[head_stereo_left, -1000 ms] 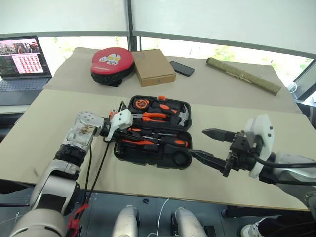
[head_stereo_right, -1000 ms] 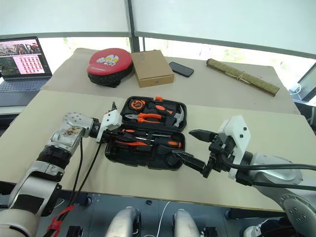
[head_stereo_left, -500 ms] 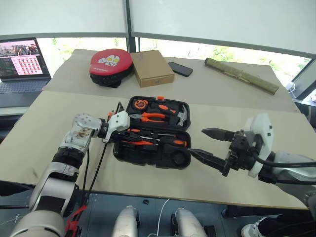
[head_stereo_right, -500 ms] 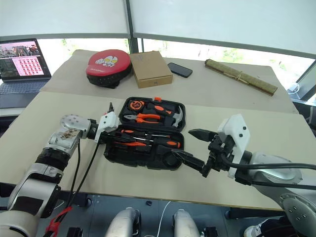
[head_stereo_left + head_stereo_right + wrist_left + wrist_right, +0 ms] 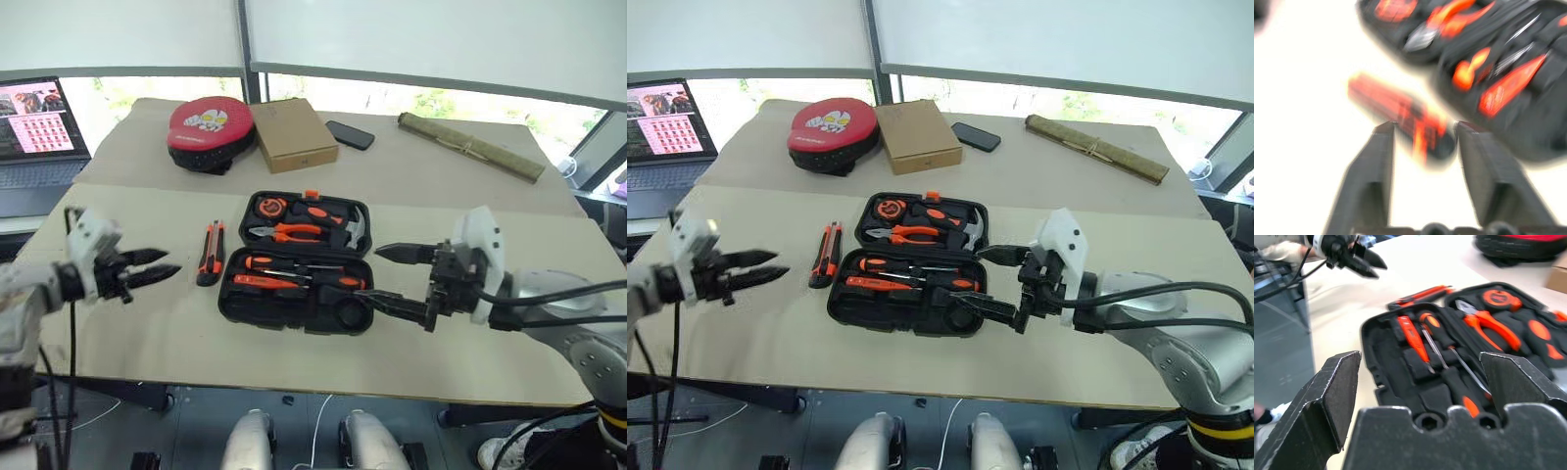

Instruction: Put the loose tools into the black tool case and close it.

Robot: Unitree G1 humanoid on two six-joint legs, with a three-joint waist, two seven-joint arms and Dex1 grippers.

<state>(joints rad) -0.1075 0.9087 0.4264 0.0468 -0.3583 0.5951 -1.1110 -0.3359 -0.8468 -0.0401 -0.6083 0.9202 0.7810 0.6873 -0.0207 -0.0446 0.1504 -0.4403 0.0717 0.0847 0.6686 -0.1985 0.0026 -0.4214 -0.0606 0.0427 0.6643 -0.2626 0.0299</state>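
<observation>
The black tool case point(image 5: 297, 311) lies open in the middle of the table. Its far half holds a tape measure, pliers and a hammer. Two black-and-orange screwdrivers point(image 5: 294, 266) and a slim orange tester screwdriver point(image 5: 260, 282) lie in its near half. A black-orange utility knife point(image 5: 209, 266) lies on the table just left of the case. My left gripper point(image 5: 171, 262) hovers further left, open and empty, pointing at the knife point(image 5: 1405, 112). My right gripper point(image 5: 366, 272) stands wide open at the case's right edge, holding nothing.
At the back of the table are a red-and-black round pad point(image 5: 209, 127), a cardboard box point(image 5: 294, 135), a phone point(image 5: 350, 135) and a rolled mat point(image 5: 470, 147). A laptop point(image 5: 39, 127) stands at the far left. Bare table lies left and right of the case.
My left gripper has swung away from the case's left edge to the left and opened. The utility knife now shows on the table beside the case. The right gripper edged towards the case.
</observation>
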